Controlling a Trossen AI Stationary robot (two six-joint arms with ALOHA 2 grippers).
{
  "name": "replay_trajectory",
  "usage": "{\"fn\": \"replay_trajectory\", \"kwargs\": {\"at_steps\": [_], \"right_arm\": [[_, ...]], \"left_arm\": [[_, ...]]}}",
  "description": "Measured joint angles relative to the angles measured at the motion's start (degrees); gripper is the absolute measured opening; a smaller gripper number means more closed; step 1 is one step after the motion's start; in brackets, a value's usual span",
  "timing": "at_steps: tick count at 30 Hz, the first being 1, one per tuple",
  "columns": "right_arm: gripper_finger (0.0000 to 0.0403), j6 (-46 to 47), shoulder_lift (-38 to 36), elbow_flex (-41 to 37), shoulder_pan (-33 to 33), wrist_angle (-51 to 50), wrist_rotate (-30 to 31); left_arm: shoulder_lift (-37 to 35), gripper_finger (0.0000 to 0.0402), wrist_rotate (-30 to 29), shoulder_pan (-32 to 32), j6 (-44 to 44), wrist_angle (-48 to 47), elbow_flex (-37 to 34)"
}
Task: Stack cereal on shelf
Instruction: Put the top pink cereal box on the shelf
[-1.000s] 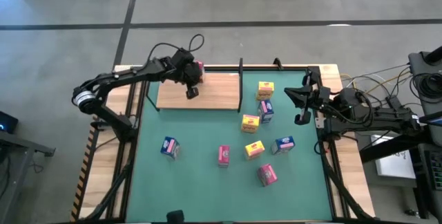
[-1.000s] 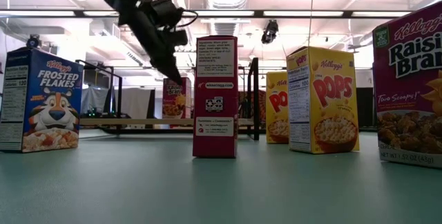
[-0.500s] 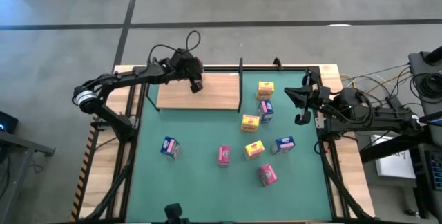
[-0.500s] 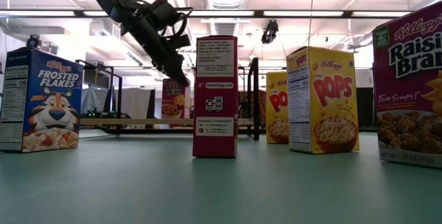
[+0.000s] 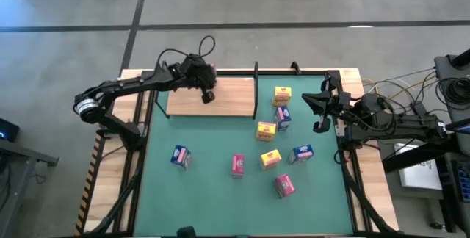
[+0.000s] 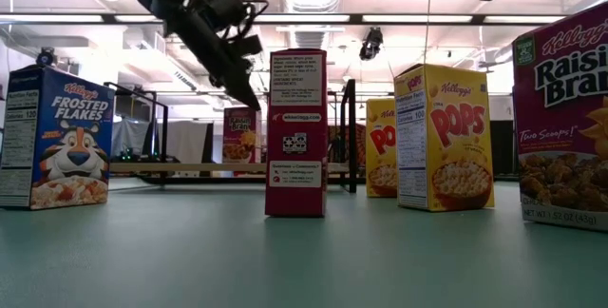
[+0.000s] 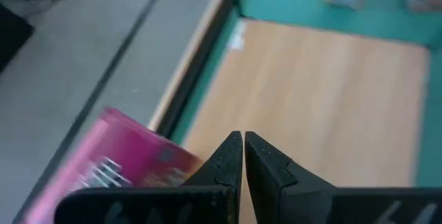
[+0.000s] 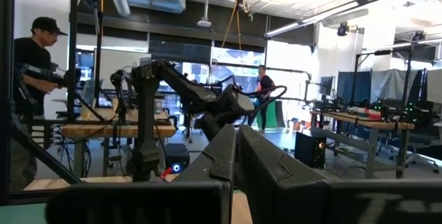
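The left gripper [image 5: 207, 96] is positioned above the rear edge of the shelf [image 5: 228, 106], its fingers [image 7: 224, 160] pressed together with nothing held. A pink cereal box [image 7: 117, 158] is seen just beside it at the shelf's back edge. The right gripper [image 5: 319, 126] is parked at the table's right side, fingers closed and empty. Eight boxes are spread over the green mat [image 5: 213, 194].

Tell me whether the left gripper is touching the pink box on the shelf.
Apart. The left wrist view shows the left gripper shut and empty above the shelf, pink box off beside it.
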Motion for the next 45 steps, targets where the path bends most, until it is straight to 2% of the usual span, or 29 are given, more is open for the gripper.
{"fn": "replay_trajectory", "kwargs": {"at_steps": [6,11,15,24,28,34,45], "right_arm": [[0.0012,-0.07,0.00,0.00,0.00,0.11,0.02],[0.0012,-0.07,0.00,0.00,0.00,0.11,0.02],[0.0012,-0.07,0.00,0.00,0.00,0.11,0.02],[0.0012,-0.09,0.00,0.00,0.00,0.07,0.02],[0.0012,-0.09,0.00,0.00,0.00,0.04,0.02],[0.0012,-0.26,0.00,0.00,0.00,0.04,0.02],[0.0012,-0.92,0.00,0.00,0.00,0.02,0.02]], "left_arm": [[-5.53,0.0000,10.43,-0.73,8.26,-2.18,1.00],[-8.76,0.0018,9.52,1.81,10.94,-2.75,3.72],[-8.63,0.0075,8.09,5.85,11.01,-4.33,6.21],[-1.90,0.0255,8.51,12.98,15.34,-4.55,6.80],[1.44,0.0296,13.44,14.75,17.83,-5.35,7.41],[5.25,0.0302,15.44,15.83,18.57,-6.16,10.04],[10.92,0.0279,18.50,15.95,15.83,-10.15,11.90]]}}
